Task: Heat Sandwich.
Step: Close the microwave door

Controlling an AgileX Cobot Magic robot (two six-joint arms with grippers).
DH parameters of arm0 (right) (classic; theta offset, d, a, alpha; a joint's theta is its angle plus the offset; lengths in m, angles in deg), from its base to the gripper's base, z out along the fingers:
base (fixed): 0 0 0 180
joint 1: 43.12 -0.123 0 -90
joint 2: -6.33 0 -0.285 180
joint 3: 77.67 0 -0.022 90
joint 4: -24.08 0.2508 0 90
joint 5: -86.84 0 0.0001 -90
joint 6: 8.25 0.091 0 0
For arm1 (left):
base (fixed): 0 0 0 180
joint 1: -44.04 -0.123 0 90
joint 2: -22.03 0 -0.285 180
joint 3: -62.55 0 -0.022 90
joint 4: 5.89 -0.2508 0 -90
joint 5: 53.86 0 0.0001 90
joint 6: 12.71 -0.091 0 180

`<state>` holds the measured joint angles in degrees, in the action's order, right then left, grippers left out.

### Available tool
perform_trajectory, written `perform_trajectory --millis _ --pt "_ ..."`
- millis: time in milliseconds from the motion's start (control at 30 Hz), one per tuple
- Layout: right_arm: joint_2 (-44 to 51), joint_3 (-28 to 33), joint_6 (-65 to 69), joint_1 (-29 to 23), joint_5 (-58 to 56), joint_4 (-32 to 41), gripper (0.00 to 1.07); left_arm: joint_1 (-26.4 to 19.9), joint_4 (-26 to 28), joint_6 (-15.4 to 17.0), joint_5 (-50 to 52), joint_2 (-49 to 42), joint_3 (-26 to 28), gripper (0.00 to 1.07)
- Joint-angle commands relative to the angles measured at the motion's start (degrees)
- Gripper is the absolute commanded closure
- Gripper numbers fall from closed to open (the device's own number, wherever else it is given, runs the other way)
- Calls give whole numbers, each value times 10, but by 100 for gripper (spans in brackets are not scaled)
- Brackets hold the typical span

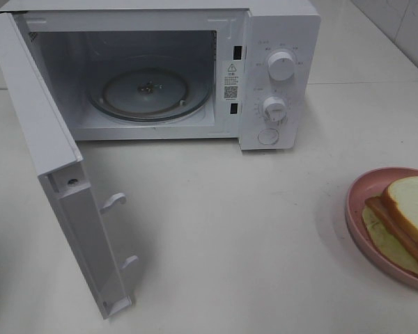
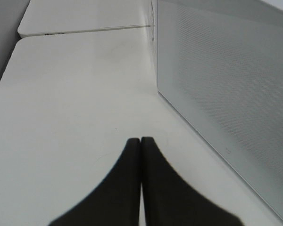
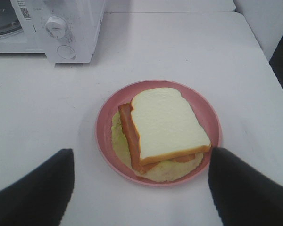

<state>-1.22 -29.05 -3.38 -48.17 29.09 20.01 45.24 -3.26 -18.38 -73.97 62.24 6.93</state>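
Pink plate (image 3: 105, 136) with sandwich (image 3: 167, 125) lies between spread right fingers (image 3: 35, 188).

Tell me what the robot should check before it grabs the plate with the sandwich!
1. Microwave door swung open: ok.
2. Glass turntable inside bare: ok.
3. Sandwich sitting on the pink plate: ok.
4. Right gripper open wide, hovering over the plate's near edge: ok.
5. Left gripper shut, holding nothing, beside the door: ok.
6. Table between plate and microwave free of clutter: ok.
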Motion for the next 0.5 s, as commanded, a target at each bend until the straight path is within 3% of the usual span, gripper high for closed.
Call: perform_trajectory --millis 33,233,500 --pt "15 1 -5 5 8 2 32 4 2 2 123 32 -44 107" --pt "15 1 -5 5 8 2 32 4 2 2 284 109 -88 107" --pt "15 1 -5 5 8 2 32 4 2 5 474 253 -98 107"
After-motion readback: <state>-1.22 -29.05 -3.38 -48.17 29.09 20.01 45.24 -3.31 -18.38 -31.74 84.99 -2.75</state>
